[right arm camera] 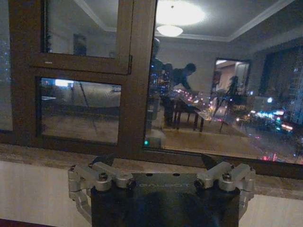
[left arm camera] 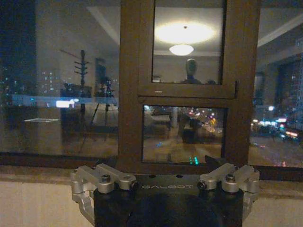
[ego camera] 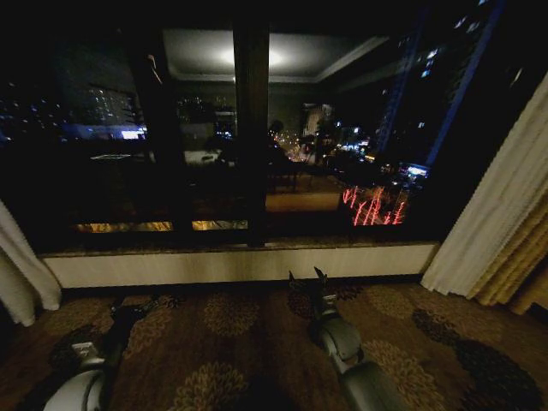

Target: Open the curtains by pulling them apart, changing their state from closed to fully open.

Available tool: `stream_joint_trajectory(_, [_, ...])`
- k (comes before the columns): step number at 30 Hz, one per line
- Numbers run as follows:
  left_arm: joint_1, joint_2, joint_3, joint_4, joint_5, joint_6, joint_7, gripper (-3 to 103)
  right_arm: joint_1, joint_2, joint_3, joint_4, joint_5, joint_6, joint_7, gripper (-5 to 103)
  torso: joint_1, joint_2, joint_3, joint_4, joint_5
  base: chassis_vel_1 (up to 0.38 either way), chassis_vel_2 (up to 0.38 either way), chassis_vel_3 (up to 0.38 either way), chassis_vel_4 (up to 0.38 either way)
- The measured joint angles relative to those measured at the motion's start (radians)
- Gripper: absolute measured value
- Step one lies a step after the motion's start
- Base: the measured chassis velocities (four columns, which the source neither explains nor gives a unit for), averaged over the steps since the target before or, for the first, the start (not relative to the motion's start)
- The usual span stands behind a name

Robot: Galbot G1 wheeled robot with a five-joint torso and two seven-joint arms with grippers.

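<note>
off-white curtains (ego camera: 492,214); brown floral carpet (ego camera: 248,342)

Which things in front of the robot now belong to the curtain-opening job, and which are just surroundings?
Job:
- sheer off-white pleated curtain panel, gathered at the robot's left
- sheer off-white pleated curtain panel, gathered at the right
- left gripper, low over the carpet
- right gripper, near the sill

Surroundings:
- golden-brown drape
- dark window frame
- patterned carpet

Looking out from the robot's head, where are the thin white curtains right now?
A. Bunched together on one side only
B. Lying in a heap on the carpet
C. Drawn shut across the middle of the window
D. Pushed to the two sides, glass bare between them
D: one sheer curtain hangs at the left edge, the other at the right, with the dark window uncovered between them.
</note>
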Motion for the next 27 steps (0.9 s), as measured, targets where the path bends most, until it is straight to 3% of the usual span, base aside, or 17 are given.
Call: stream_joint_trajectory(27, [0.0, 0.0, 0.0, 0.0, 0.0, 0.0, 0.0, 100, 0.0, 0.0, 0.0, 0.0, 0.0, 0.0, 0.0, 100, 0.0, 0.0, 0.0, 0.0, 0.0, 0.0, 0.0, 0.0, 0.0])
